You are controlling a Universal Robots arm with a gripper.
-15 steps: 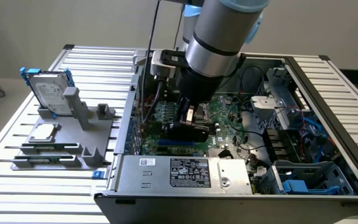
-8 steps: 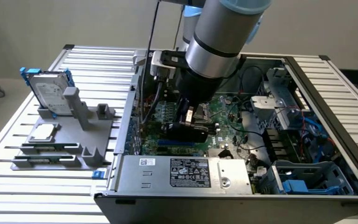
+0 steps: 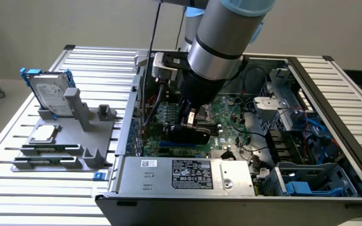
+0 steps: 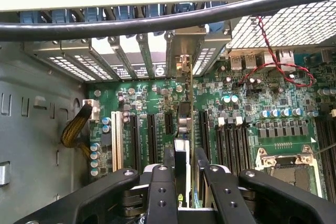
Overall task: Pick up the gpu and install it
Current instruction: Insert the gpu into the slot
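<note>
The gpu [image 4: 184, 121] stands edge-on over the motherboard's [image 4: 252, 103] expansion slots [image 4: 152, 135], inside the open computer case [image 3: 231, 203]. The gripper's [image 4: 185, 153] fingers [image 4: 168, 163] are clamped on its upper edge. Seating it well likely means keeping the card parallel to its slot and pressing straight down.

lab bench | alu-profile table [image 3: 43, 197] | open PC case [image 3: 231, 209] | parts jig [image 3: 96, 125]
</note>
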